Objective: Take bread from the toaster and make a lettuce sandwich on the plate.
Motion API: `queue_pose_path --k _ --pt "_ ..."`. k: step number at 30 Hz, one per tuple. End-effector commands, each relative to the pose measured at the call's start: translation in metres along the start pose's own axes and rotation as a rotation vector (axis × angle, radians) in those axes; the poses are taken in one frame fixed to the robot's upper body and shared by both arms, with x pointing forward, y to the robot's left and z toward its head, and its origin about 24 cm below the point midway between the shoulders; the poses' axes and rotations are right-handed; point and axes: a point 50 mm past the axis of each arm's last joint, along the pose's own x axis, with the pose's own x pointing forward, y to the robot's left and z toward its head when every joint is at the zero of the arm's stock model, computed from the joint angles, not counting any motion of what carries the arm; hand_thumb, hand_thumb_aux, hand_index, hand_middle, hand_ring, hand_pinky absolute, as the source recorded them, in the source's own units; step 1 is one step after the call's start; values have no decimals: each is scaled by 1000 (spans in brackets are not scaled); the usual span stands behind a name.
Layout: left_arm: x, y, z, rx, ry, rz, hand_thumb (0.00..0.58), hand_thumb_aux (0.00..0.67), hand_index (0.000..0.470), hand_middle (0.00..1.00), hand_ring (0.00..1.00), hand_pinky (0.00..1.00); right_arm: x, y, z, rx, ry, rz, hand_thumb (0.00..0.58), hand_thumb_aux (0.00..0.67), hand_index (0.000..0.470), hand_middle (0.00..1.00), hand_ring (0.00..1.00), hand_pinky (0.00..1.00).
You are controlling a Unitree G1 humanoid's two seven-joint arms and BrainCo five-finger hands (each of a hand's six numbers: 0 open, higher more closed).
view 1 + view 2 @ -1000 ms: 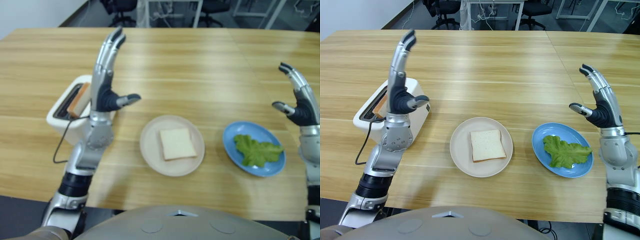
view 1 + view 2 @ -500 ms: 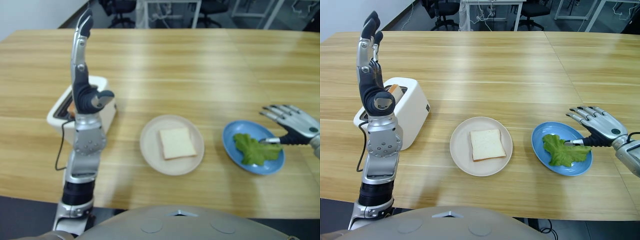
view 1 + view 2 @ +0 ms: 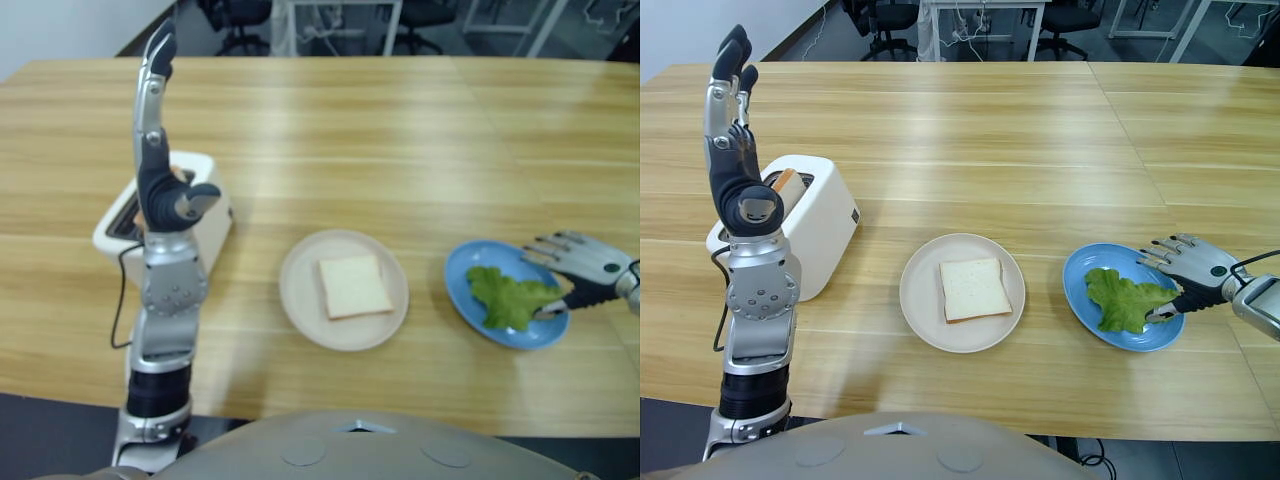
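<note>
A white toaster (image 3: 828, 222) stands at the table's left with a slice of toast (image 3: 790, 182) poking from its slot. My left hand (image 3: 735, 150) is raised upright just in front of it, fingers straight, holding nothing. On the beige plate (image 3: 916, 300) in the middle lies one slice of white bread (image 3: 972, 290). A green lettuce leaf (image 3: 1122, 300) rests on the blue plate (image 3: 1081, 272) to the right. My right hand (image 3: 1192, 277) hovers low at that plate's right rim, its fingers spread over the leaf's right edge and its thumb touching it from below.
The toaster's black cable (image 3: 718, 322) loops on the tabletop beside it. Bare wooden tabletop (image 3: 1000, 150) stretches behind the plates. Office chairs (image 3: 890, 20) stand beyond the far edge.
My right hand came down from a raised pose to the blue plate and then sank closer onto the lettuce's edge. My left hand swung left and stayed raised by the toaster.
</note>
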Motion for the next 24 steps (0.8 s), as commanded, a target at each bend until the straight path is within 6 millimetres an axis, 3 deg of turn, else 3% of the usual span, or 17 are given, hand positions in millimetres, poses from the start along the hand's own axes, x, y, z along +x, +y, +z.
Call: queue_pose_path --k 1,17,18,19,20,21,24 --pt "-1 2 2 12 -4 2 0 0 0 0 0 0 7 6 12 -17 -56 24 0 0 0 0 0 0" --pt "-2 10 4 35 -8 -10 0 0 0 0 0 0 26 25 40 -15 -150 57 0 0 0 0 0 0" --pt "-2 11 5 36 -8 -10 0 0 0 0 0 0 26 25 41 -13 -155 58 420 318 218 0 0 0" --pt "-2 11 5 38 -8 -10 0 0 0 0 0 0 27 24 43 -9 -160 54 493 410 281 0 0 0" --pt "-2 11 5 38 -8 -10 0 0 0 0 0 0 27 24 45 -5 -162 48 493 410 281 0 0 0" --pt "-2 12 5 38 -8 -10 0 0 0 0 0 0 28 24 46 -1 -163 46 580 670 460 0 0 0" --pt "-2 12 4 40 -6 -14 0 0 0 0 0 0 30 23 50 14 -161 29 580 670 460 0 0 0"
